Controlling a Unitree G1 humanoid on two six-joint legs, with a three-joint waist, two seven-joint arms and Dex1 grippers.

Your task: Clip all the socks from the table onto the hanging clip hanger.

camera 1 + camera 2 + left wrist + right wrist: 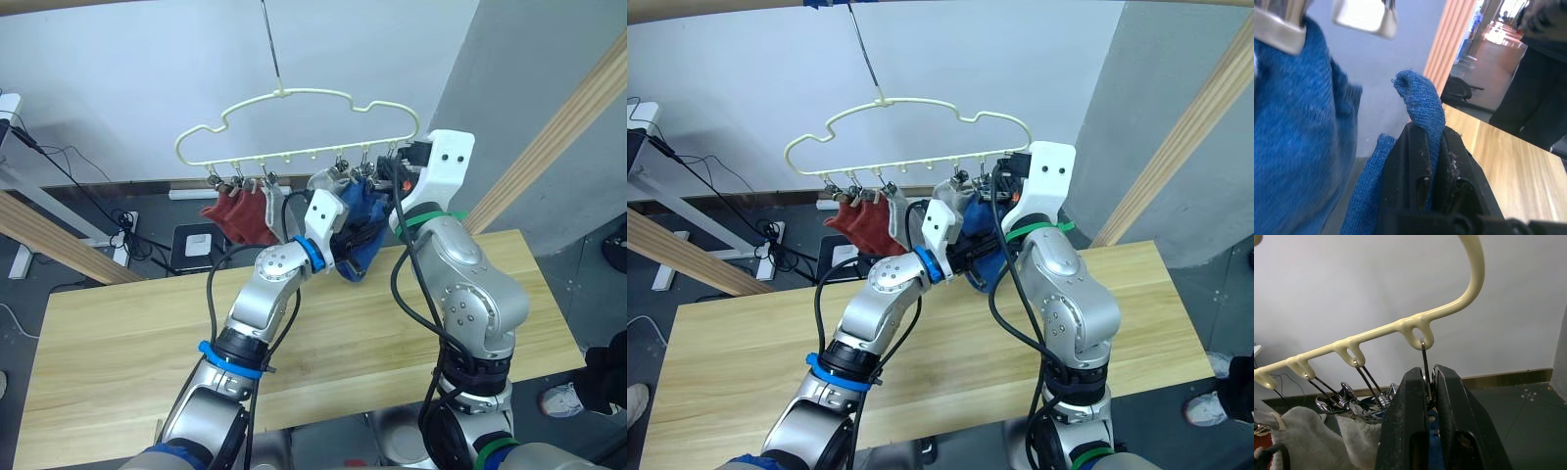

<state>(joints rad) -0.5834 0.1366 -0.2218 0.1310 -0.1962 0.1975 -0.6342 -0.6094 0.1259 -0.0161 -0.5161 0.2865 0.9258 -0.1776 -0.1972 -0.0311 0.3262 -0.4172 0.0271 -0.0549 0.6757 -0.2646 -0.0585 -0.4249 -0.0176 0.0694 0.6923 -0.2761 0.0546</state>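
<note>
The pale-yellow clip hanger [294, 125] hangs above the far edge of the table [118, 333]. Two rust red socks [240, 217] and light grey socks [328, 186] hang from its silver clips. A blue sock [1298, 122] is clipped beside them. My left gripper [1429, 129] is shut on a second blue sock [1422, 110], held up just under the clips [1364, 17]. My right gripper [1428, 369] is shut on the wire of the end clip [1423, 357] at the hanger's right end [1469, 279]. Both grippers meet at the blue socks [362, 225].
Slanted wooden poles stand at the left [59, 245] and right [558, 127] of the table. Cables and a white box [196, 240] lie on the floor behind. A person's shoe [563, 399] shows at the right; a person in dark clothes [1537, 73] stands nearby.
</note>
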